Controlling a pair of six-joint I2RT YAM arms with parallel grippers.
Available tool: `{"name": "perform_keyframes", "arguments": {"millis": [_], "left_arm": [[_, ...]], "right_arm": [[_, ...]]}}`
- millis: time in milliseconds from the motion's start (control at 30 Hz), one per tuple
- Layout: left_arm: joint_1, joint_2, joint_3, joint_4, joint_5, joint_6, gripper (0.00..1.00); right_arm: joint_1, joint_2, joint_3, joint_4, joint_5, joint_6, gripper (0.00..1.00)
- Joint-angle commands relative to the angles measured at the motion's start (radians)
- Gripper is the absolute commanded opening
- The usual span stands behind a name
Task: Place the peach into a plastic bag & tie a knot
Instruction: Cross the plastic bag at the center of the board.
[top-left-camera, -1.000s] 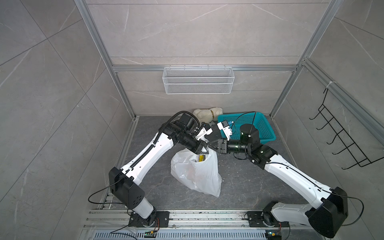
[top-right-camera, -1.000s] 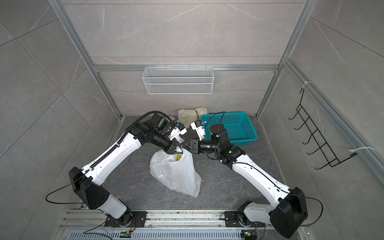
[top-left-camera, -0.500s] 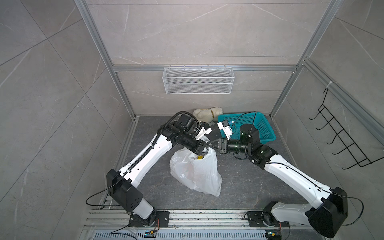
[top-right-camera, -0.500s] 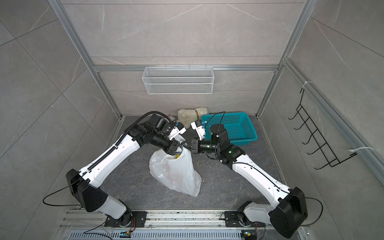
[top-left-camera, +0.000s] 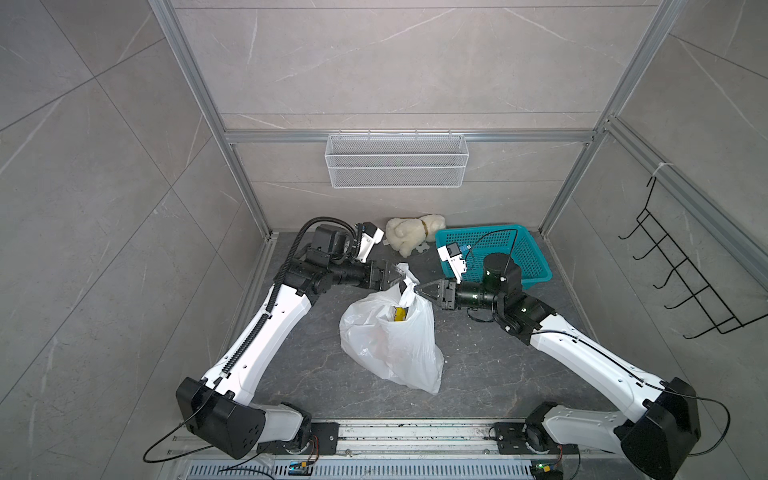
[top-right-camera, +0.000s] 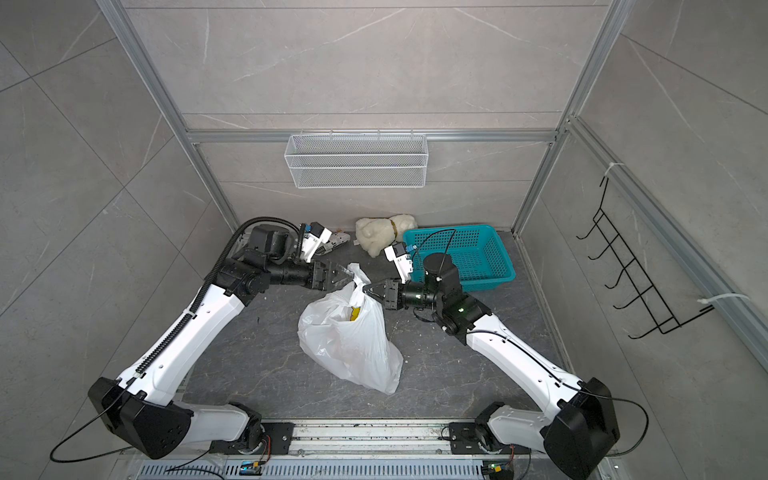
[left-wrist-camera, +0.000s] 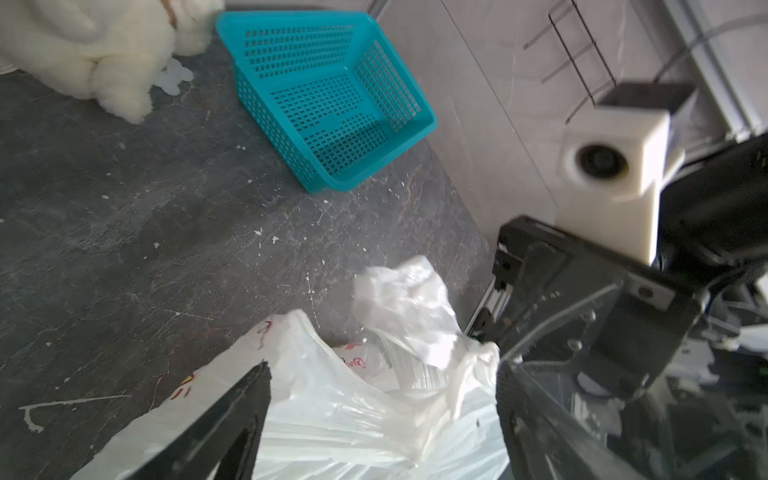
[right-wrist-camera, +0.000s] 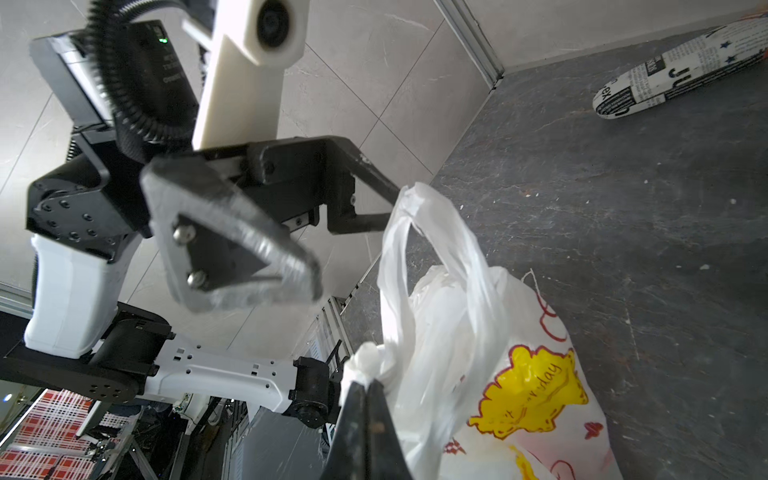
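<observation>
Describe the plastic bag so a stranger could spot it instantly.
Start at the dark stone floor, near the teal basket. The plastic bag slumps mid-floor: thin, white, translucent, with a yellow cartoon print, unlike the fluffy cream plush toy behind.

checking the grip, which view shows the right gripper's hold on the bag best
The right wrist view: the right gripper sits close up, jaws shut on a bunched strip of the plastic bag. Both top views show it small at the bag's neck; the left wrist view shows it blurred.

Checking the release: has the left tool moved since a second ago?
Yes. The left tool has opened and pulled back from the plastic bag, ending nearer the plush toy by the back wall.
</observation>
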Motion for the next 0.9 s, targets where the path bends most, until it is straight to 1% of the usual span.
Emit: {"name": "perform_keyframes", "arguments": {"millis": [0, 67, 167, 233, 333, 367, 467, 533, 600, 633, 667, 867], "left_arm": [[0.034, 0.022, -0.018, 0.202, 0.109, -0.230, 0.89], [0.029, 0.059, 0.003, 0.249, 0.135, -0.294, 0.87], [0.022, 0.113, 0.043, 0.285, 0.153, -0.337, 0.83], [0.006, 0.144, 0.056, 0.338, 0.199, -0.372, 0.79], [-0.031, 0.165, 0.073, 0.361, 0.242, -0.378, 0.73], [-0.038, 0.164, 0.068, 0.373, 0.249, -0.379, 0.69], [-0.053, 0.156, 0.053, 0.400, 0.291, -0.378, 0.51], [-0.054, 0.141, 0.032, 0.414, 0.315, -0.375, 0.31], [-0.058, 0.117, 0.004, 0.433, 0.332, -0.374, 0.13], [-0.060, 0.101, -0.008, 0.436, 0.340, -0.369, 0.05], [-0.060, 0.084, -0.023, 0.435, 0.341, -0.364, 0.00], [-0.061, -0.027, -0.109, 0.429, 0.360, -0.321, 0.00]], "right_arm": [[0.005, -0.021, -0.016, 0.036, -0.002, 0.009, 0.00], [0.005, -0.019, -0.018, 0.042, -0.009, 0.011, 0.00], [0.006, -0.020, -0.018, 0.040, -0.010, 0.011, 0.00], [0.005, -0.022, -0.016, 0.035, -0.010, 0.009, 0.00], [0.005, -0.024, -0.016, 0.029, -0.002, 0.006, 0.00], [0.006, -0.024, -0.016, 0.027, 0.000, 0.006, 0.00], [0.005, -0.028, -0.015, 0.019, 0.012, 0.003, 0.00], [0.004, -0.031, -0.014, 0.015, 0.024, 0.003, 0.00], [0.003, -0.034, -0.014, 0.012, 0.039, 0.006, 0.00], [0.002, -0.034, -0.016, 0.011, 0.050, 0.010, 0.00], [0.000, -0.034, -0.017, 0.014, 0.056, 0.019, 0.00], [-0.011, -0.032, -0.036, 0.057, 0.093, 0.087, 0.00]]}}
